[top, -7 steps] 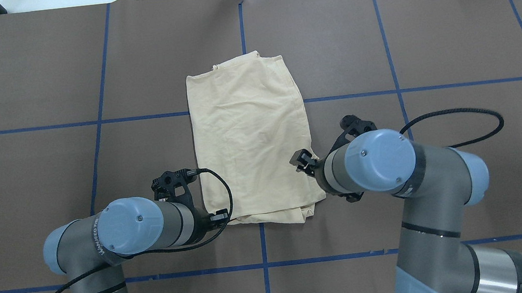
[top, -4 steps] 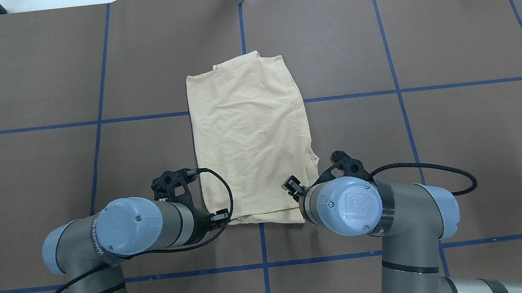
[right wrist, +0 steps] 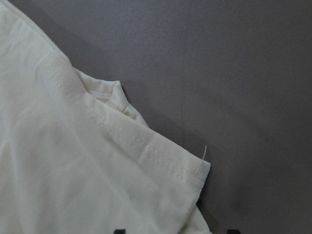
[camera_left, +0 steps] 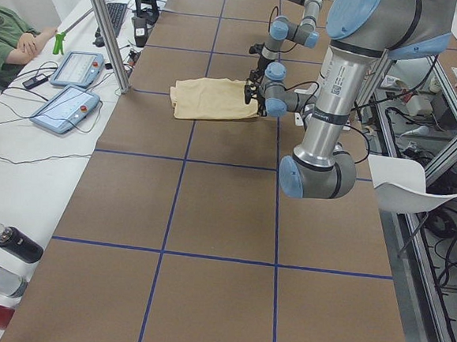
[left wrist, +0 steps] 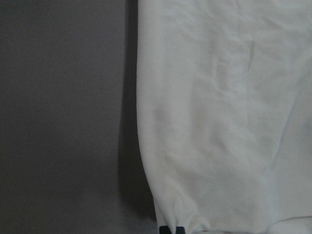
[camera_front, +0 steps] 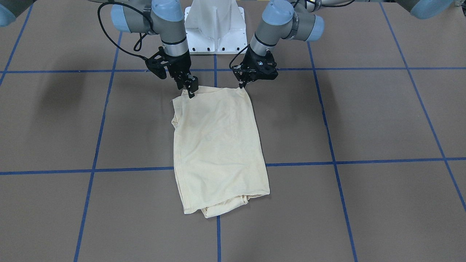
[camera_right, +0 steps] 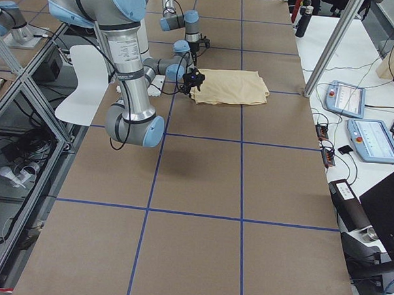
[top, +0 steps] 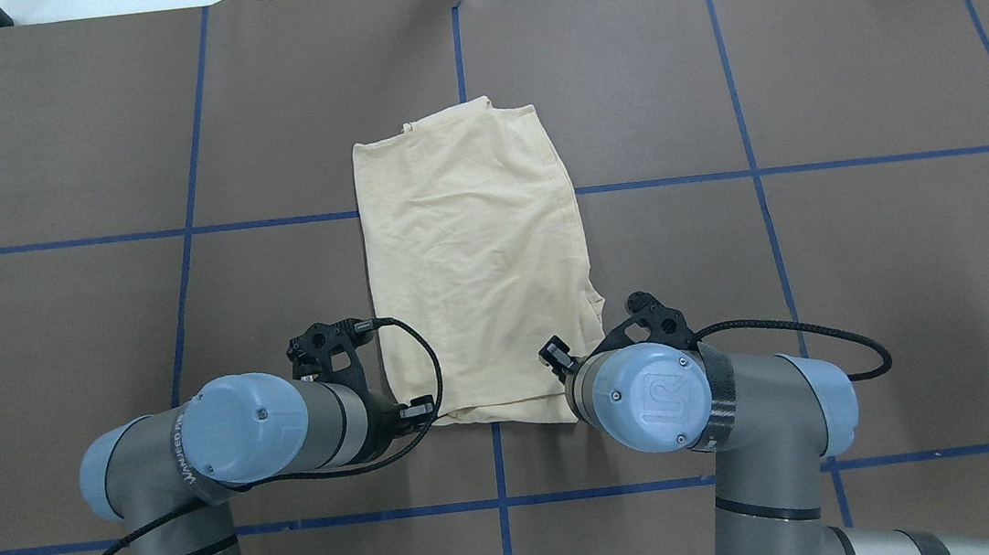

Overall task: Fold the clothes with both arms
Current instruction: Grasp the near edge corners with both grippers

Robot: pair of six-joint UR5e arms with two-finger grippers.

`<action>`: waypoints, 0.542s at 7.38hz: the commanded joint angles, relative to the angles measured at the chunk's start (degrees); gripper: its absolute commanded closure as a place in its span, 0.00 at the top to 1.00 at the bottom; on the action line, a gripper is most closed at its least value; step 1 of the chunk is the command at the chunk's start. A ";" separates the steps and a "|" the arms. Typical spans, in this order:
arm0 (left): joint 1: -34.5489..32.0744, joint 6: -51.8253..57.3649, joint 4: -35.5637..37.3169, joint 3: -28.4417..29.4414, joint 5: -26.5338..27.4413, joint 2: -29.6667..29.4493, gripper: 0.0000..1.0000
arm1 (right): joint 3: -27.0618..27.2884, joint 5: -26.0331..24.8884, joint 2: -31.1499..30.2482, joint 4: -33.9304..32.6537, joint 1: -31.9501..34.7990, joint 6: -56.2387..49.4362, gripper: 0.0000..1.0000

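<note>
t-shirt (top: 474, 261) lies folded on taped table (top: 802, 52), left gripper (camera_front: 241, 86) pinching a near corner, right gripper (camera_front: 191, 93) spread around the other.

left gripper (camera_front: 241, 85): low, jaws closed | right gripper (camera_front: 190, 91): low, jaws apart

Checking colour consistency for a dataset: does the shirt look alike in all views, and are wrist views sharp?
Overhead exterior: shirt evenly lit, cream-yellow. Left wrist-mounted: washed to grey-white, soft, a dark shadow along its edge. Right wrist-mounted: paler, but hem stitching sharp.

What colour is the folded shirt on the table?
The shirt is plain pale cream-yellow, clearest in the overhead view.
</note>
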 commanded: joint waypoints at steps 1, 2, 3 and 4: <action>0.00 0.00 0.00 -0.09 0.00 0.00 0.00 | -1.88 -0.55 1.24 0.00 -0.13 0.36 0.66; 0.00 0.00 0.00 -0.09 0.00 0.00 0.00 | -1.89 -0.55 1.33 -0.44 -0.13 0.28 0.65; 0.00 0.00 0.00 -0.09 0.00 0.09 0.00 | -1.89 -0.55 1.33 -0.61 -0.21 0.19 0.65; 0.00 0.00 0.00 -0.09 0.00 0.09 0.00 | -1.89 -0.46 1.24 -0.79 -0.21 -0.07 0.65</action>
